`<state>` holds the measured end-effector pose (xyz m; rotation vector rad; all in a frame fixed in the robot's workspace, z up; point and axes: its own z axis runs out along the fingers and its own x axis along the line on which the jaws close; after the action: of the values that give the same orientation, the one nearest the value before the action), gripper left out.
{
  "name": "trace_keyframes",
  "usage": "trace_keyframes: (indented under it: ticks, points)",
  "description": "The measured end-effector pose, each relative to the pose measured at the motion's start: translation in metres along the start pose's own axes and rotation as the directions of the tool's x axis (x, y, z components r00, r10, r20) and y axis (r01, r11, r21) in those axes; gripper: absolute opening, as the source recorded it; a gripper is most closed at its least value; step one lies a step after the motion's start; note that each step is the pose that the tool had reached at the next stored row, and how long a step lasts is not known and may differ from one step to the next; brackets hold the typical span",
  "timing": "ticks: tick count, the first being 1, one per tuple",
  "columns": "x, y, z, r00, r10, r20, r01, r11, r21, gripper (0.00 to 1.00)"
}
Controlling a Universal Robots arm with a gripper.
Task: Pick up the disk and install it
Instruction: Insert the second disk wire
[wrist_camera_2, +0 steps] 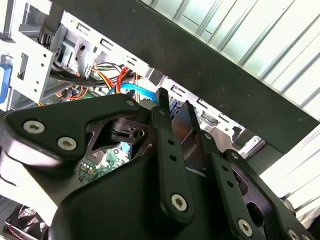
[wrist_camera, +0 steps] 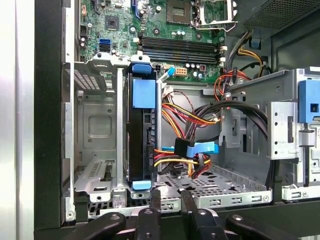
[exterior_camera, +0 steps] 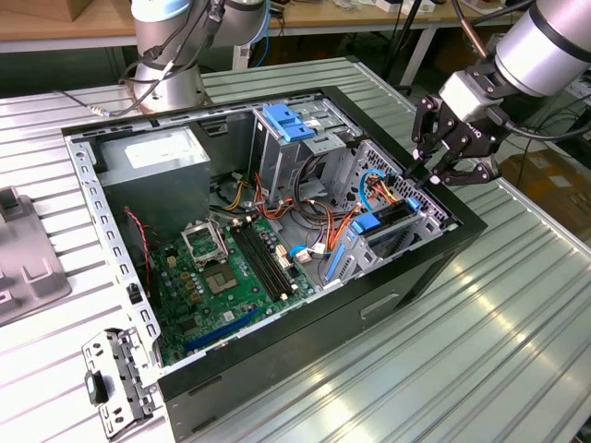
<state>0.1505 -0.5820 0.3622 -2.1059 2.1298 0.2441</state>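
Already the disk [wrist_camera: 141, 135] stands on edge in its slot of the drive cage [wrist_camera: 95, 125] at the front of the open computer case [exterior_camera: 277, 369], blue rails at both ends, cables plugged beside it. Just above the cage's rim hangs the gripper [exterior_camera: 432, 175], its fingertips [wrist_camera: 156, 199] close together and empty, apparently finished seating the drive.

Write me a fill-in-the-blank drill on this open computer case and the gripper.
1. The disk stands on edge inside the metal ____ of the case.
2. The tabs at both ends of the disk are ____ in colour.
3. The gripper hangs above the case's ____ cage, holding nothing.
4. The green ____ lies on the case floor.

Missing words: cage; blue; drive; motherboard
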Motion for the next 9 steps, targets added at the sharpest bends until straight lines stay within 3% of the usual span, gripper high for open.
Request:
trace_keyframes:
  ticks: [4,9]
  points:
    - [-0.0038,0.0006,-0.0098,1.0000,0.000,0.0000,0.000,1.0000,0.0010,0.30]
    - [-0.0077,0.0014,-0.0174,1.0000,0.000,0.0000,0.000,1.0000,0.0018,0.30]
